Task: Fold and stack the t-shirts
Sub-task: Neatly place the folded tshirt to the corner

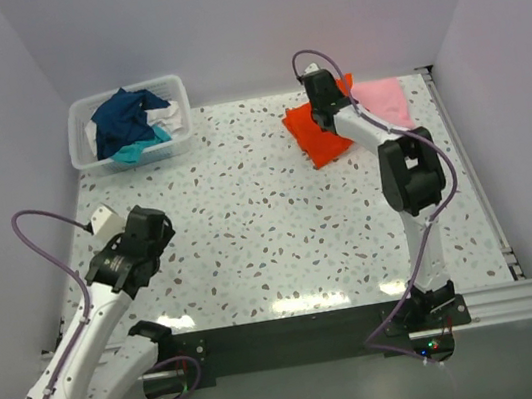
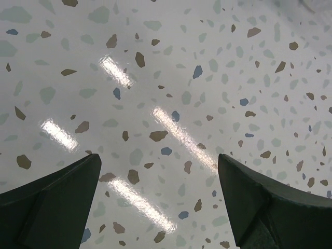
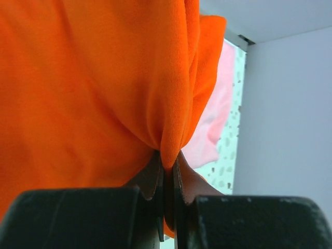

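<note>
Fingers of the left gripper [image 2: 158,161] stand spread wide over the speckled table [image 1: 269,219], near its front-left edge. Farther back, the right gripper [image 3: 168,161] is clamped on a fold of the orange-red t-shirt [image 1: 319,140] (the pink t-shirt [image 1: 384,100] lies just beside it, along the right edge). In the far-left corner, a basket [image 1: 85,157] holds the navy, teal and white t-shirts [image 1: 127,118].

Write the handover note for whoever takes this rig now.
Left gripper: open, empty, over the speckled table.
Right gripper: shut on a fold of the bright orange-red cloth t-shirt, far right.
Light pink cloth t-shirt lies beside it.
Navy, teal and white t-shirts lie crumpled in the translucent plastic basket, far left.
Done: no finished stack visible.
Left: finish orange, stack with pink, then fold the basket's shirts.
</note>
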### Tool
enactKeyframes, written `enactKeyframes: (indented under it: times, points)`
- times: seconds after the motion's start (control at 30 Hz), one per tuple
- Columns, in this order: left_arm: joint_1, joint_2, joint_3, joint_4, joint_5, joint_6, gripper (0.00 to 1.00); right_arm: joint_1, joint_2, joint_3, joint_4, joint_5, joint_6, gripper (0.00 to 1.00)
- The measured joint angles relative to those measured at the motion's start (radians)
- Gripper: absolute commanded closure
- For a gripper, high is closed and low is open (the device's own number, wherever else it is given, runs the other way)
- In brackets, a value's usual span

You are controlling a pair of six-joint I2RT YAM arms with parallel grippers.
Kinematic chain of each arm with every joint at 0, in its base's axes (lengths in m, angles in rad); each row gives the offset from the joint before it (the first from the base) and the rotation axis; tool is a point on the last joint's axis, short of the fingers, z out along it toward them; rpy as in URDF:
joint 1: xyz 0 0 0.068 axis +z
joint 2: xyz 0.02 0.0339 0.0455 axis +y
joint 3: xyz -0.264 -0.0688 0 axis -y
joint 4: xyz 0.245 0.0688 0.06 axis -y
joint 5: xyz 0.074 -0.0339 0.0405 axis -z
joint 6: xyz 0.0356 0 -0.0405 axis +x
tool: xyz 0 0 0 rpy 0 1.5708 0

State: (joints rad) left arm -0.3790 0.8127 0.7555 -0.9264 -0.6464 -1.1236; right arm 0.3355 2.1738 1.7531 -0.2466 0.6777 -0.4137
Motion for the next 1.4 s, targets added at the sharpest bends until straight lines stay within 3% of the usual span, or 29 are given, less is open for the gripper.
enactKeyframes:
  times: [0.53,1.4]
  points:
    - [0.0,0.089,0.027,0.003,-0.031,-0.019,0.0,-0.037,0.001,0.132,0.082,0.158,-0.098,1.0]
    - [0.0,0.117,0.027,0.023,-0.031,-0.018,0.0,-0.068,0.059,0.327,-0.056,0.252,0.044,1.0]
